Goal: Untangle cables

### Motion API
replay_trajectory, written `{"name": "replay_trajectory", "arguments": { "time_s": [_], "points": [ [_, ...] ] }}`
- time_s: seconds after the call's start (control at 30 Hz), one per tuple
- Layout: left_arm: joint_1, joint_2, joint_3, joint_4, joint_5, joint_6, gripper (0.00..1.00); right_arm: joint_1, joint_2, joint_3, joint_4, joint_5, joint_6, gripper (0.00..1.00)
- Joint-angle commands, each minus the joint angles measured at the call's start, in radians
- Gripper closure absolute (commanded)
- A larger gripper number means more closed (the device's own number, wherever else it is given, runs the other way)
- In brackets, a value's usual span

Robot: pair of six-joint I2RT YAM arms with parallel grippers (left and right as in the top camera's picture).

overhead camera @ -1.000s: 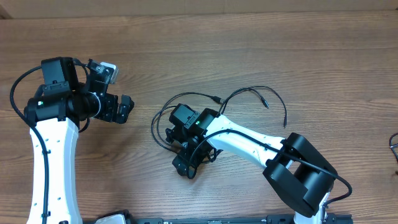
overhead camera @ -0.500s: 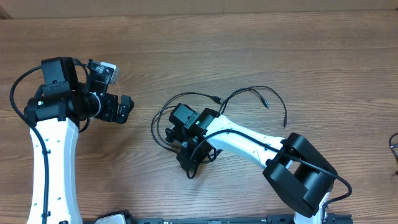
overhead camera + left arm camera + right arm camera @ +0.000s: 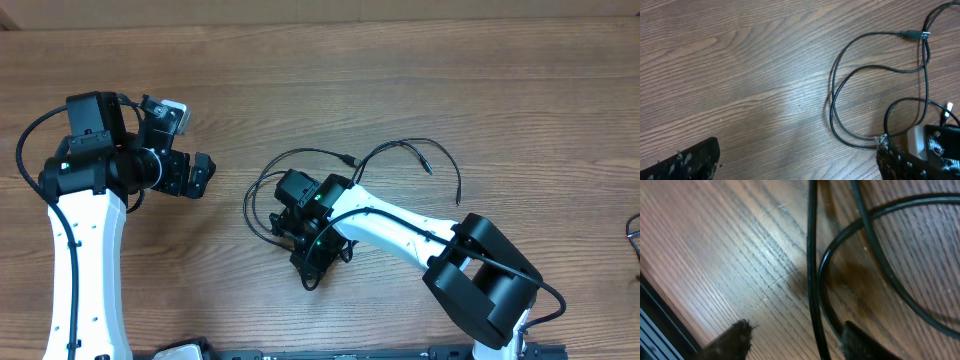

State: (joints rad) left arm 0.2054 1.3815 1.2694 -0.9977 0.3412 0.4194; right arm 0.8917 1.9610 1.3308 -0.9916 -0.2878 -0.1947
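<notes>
Several thin black cables (image 3: 262, 182) lie looped and crossed mid-table, with strands and plugs (image 3: 348, 159) reaching back right. My right gripper (image 3: 313, 262) points down onto the tangle's front part. In the right wrist view one strand (image 3: 811, 255) runs between its jaws, close against the right fingertip (image 3: 862, 341); the left fingertip (image 3: 734, 339) stands clear of it, so the right gripper (image 3: 797, 341) is open but narrowed. My left gripper (image 3: 204, 176) hovers left of the cables, wide open and holding nothing. In its own view the loops (image 3: 833, 100) lie ahead to the right of the left gripper (image 3: 797, 165).
The right arm's white link (image 3: 400, 228) and black elbow (image 3: 485, 280) cross the table's front right. A dark wire (image 3: 633, 230) shows at the right edge. Bare wood lies between the left gripper and the tangle.
The right gripper's jaws have narrowed from wide open around a cable strand, and it has shifted slightly to the front right. The left arm has not moved.
</notes>
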Motion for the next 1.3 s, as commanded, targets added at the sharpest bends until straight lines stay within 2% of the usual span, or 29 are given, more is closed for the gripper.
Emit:
{"name": "replay_trajectory", "arguments": {
  "time_s": [0.0,0.03,0.13,0.17,0.23,0.53,0.67,0.8,1.0,1.27],
  "points": [
    [0.003,0.005,0.003,0.004,0.018,0.014,0.0,0.005,0.0,-0.003,0.002,-0.006,-0.021,0.59],
    [0.004,0.005,0.003,0.004,0.018,0.014,0.0,0.005,0.0,-0.003,0.001,-0.006,-0.021,0.63],
    [0.004,0.005,0.003,0.004,0.018,0.014,0.0,0.005,0.0,-0.003,0.002,-0.006,-0.02,0.87],
    [0.004,0.005,0.003,0.004,0.018,0.014,0.0,0.005,0.0,-0.003,0.002,-0.006,-0.019,0.92],
    [0.004,0.005,0.003,0.004,0.018,0.014,0.0,0.005,0.0,-0.003,0.003,-0.006,-0.019,0.96],
    [0.004,0.005,0.003,0.004,0.018,0.014,0.0,0.005,0.0,-0.003,0.001,-0.01,-0.014,0.96],
    [0.003,0.005,0.003,0.004,0.017,0.014,0.0,0.005,-0.002,0.007,-0.003,-0.008,0.036,0.96],
    [0.003,0.005,0.003,0.004,0.018,0.014,0.0,-0.006,-0.01,0.055,-0.066,0.016,0.057,0.96],
    [0.004,0.005,0.003,0.004,0.018,0.014,0.0,-0.053,-0.056,0.225,-0.221,0.078,0.097,0.96],
    [0.004,0.005,0.003,0.004,0.018,0.014,0.0,-0.15,-0.109,0.611,-0.425,0.093,0.126,0.96]
  ]
}}
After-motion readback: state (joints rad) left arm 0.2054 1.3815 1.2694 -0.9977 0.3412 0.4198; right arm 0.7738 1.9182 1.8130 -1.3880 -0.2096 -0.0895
